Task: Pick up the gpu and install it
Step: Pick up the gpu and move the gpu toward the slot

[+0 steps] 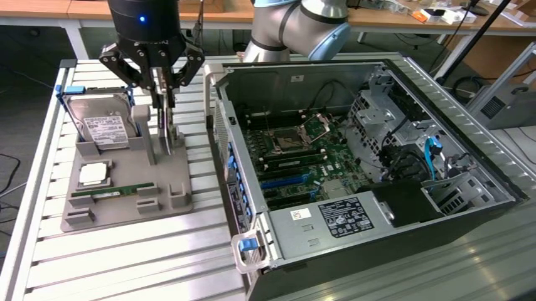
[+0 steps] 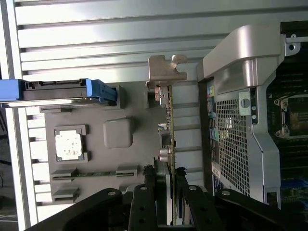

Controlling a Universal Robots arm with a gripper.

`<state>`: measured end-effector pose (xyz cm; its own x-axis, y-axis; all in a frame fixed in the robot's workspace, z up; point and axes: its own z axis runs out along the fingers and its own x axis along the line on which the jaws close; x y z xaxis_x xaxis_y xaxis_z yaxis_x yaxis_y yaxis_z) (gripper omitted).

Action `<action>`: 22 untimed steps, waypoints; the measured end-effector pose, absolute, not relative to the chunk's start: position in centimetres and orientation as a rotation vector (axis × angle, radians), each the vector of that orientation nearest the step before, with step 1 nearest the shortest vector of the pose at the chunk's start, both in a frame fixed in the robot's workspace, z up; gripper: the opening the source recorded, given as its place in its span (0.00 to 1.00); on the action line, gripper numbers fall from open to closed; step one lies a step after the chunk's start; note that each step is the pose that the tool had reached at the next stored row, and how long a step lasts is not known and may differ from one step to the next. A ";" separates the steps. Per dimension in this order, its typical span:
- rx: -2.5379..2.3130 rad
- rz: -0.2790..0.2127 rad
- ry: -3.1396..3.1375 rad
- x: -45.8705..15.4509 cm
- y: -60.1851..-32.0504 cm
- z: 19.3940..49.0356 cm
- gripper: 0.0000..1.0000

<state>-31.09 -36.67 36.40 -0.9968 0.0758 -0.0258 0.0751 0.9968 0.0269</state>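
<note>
- Computer case [image 1: 293, 78]: lies open beside the holder, its motherboard exposed.
- Grey holder [image 1: 125, 210]: the gpu [image 1: 167, 128] stands on edge in its slot.
- Gripper [image 2: 169, 185]: jaws pinch the card's upper edge; a clean lift likely needs a straight, unskewed pull.

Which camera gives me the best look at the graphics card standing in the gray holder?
The wrist view: the graphics card runs edge-on from its silver bracket to the pincer closed on it. The exterior view shows a thin upright sliver under the pincer, in the gray holder.
</note>
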 end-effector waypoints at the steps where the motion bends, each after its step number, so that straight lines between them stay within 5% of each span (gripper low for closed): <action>1: 0.118 0.041 3.112 -31.1 -36.7 36.5 0.27; 22: 0.118 0.045 3.112 -31.1 -36.7 37.2 0.27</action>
<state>-31.09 -36.68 37.18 -0.9968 0.0759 -0.0256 0.0751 0.9967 0.0297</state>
